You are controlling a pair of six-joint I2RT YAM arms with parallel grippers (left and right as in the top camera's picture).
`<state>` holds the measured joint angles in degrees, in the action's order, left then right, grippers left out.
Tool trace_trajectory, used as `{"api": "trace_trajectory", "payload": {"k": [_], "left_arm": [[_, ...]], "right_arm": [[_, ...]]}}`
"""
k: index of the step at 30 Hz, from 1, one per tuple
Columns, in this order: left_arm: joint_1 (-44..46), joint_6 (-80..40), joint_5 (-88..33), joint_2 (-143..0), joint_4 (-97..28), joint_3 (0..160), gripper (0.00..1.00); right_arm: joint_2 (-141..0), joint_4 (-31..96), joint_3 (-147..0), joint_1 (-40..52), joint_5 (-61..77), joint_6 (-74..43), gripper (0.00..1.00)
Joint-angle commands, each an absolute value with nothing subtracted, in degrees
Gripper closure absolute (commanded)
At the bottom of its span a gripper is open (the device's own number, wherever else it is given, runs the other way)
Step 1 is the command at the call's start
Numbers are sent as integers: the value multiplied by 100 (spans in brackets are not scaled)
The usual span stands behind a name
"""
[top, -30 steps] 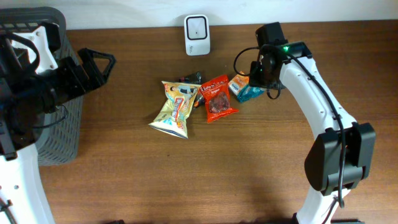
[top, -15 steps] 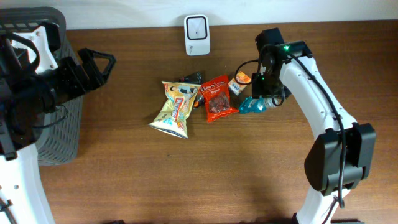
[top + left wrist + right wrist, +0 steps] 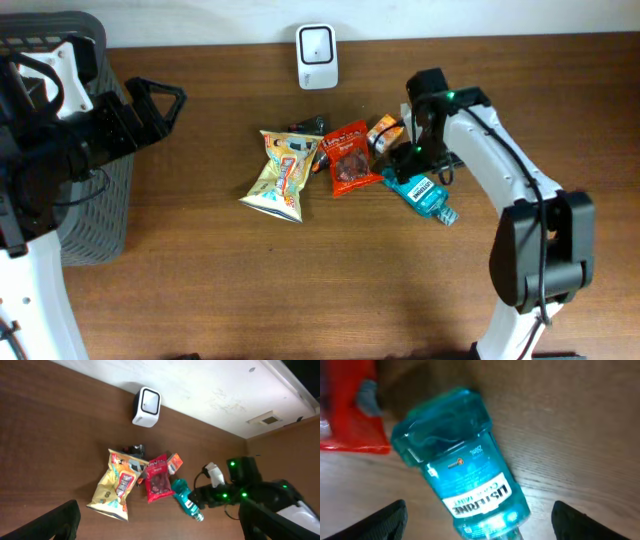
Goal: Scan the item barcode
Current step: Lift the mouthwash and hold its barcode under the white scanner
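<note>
The teal mouthwash bottle lies on its side on the worktop, right of centre and about halfway between the near and far edges, with its printed label facing up. Its blunt end sits just beside the lower right corner of the red snack packet. The right pincer hangs over the bottle with its fingers spread wide. They do not clamp the bottle, which rests free on the wood.

To the left of the red packet lies a yellow snack bag, with a small dark item just beyond the two. A small orange pack lies on the far side of the red packet, toward the right arm. At the far edge stands the white scanner.

Over the left edge, above a grey basket, the left pincer is wide apart and holds nothing.
</note>
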<state>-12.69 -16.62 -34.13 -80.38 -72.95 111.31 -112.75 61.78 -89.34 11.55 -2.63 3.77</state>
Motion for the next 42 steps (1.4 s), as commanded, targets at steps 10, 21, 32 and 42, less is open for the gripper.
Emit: {"api": "trace_trajectory", "payload": {"k": [10,21,32,42], "left_arm": [[-1247,-1553,-3476,-8029,-7290,11157,1],[-1247,-1553,-3476,-8029,-7290,11157,1],[-1247,-1553,-3476,-8029,-7290,11157,1],[-1247,-1553,-3476,-8029,-7290,11157,1]], "right_arm": [[-11531,4598,-7513,1164,-169,1737,6],[-11585,4466,-7808,1160,45,268,68],[-11585,4383,-10512,1166,961,-1496,62],[-12650,1828,-11699,1538,1568,-2856,58]]}}
